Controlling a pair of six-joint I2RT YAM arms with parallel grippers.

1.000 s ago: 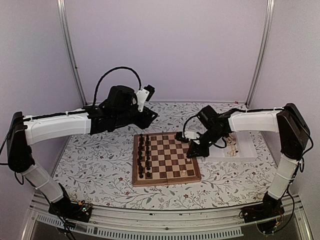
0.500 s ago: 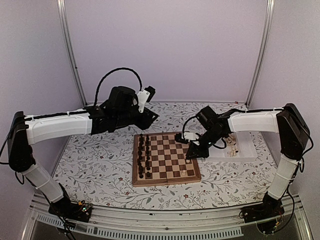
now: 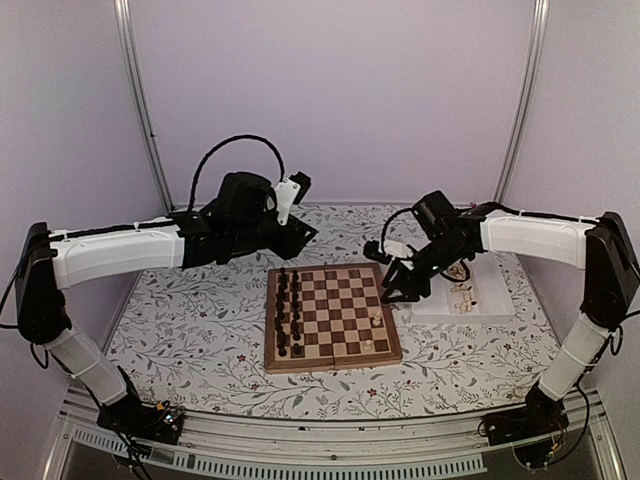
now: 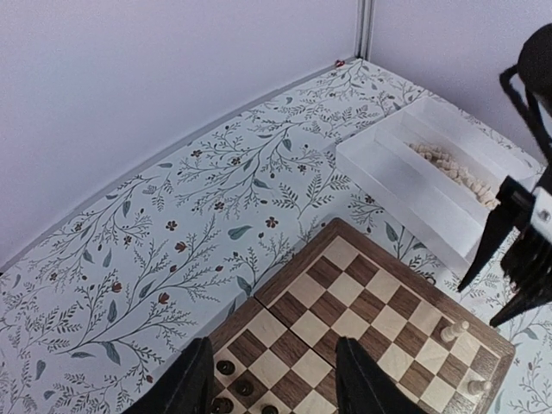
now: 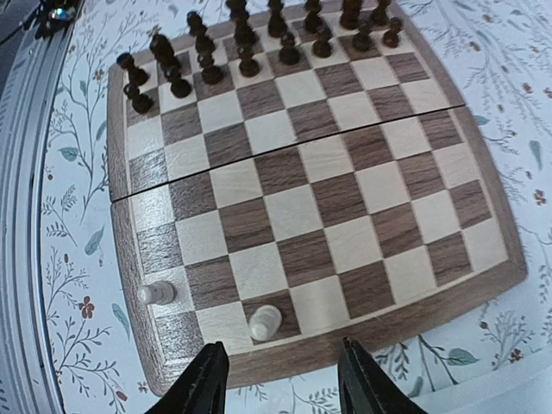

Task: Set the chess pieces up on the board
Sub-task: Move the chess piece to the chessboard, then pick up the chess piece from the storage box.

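The board [image 3: 335, 301] lies mid-table, and two pale chess pieces [image 3: 376, 322] stand near its right edge. The right wrist view shows them as a taller one [image 5: 265, 322] and a pawn [image 5: 156, 293]. My right gripper [image 3: 398, 290] hangs open over the board's right rim, empty, its fingers [image 5: 207, 381] well clear above it. More pale pieces [image 3: 462, 295] lie in the white tray [image 3: 488, 285]. My left gripper [image 3: 300, 233] hovers open and empty above the board's far left corner [image 4: 259, 297].
Dark pieces [image 3: 288, 310] fill the two left columns of the board and show at the top of the right wrist view [image 5: 250, 39]. The floral tablecloth [image 3: 190, 320] surrounds the board. Enclosure walls and posts stand behind.
My right gripper has opened and let go of a pale piece on the board's right edge. It then pulled up and back towards the tray. The left arm has not moved.
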